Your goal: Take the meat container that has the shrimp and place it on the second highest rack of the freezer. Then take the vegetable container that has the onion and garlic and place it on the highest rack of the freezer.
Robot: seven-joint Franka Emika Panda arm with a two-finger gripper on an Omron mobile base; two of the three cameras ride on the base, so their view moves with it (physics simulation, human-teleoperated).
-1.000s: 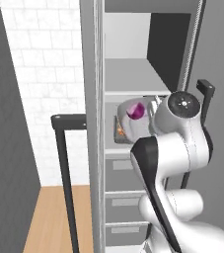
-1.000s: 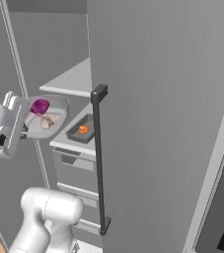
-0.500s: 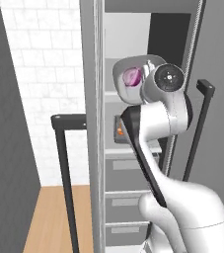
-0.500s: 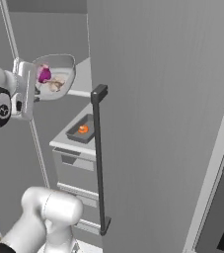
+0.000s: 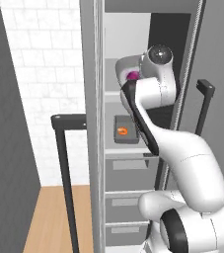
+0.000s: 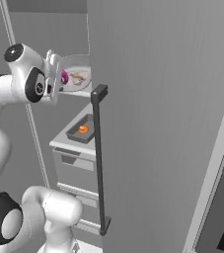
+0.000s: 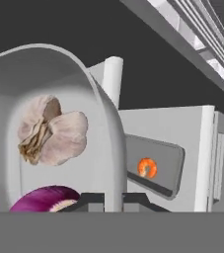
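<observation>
Fingers [image 7: 112,197] were clamped on the rim of the vegetable container [image 7: 59,123], which was held roughly upright, the garlic [image 7: 52,129] and purple onion [image 7: 44,200] showing inside. From the right base view, the container [image 6: 76,74] was raised beside the open freezer [image 6: 74,29], level with its upper shelf. Judged from that, the second half of the task was in hand: the shrimp container [image 5: 126,129] already lay on the lower rack [image 6: 66,141], the shrimp [image 6: 83,129] inside. The next move likely called for sliding the container onto the highest rack.
</observation>
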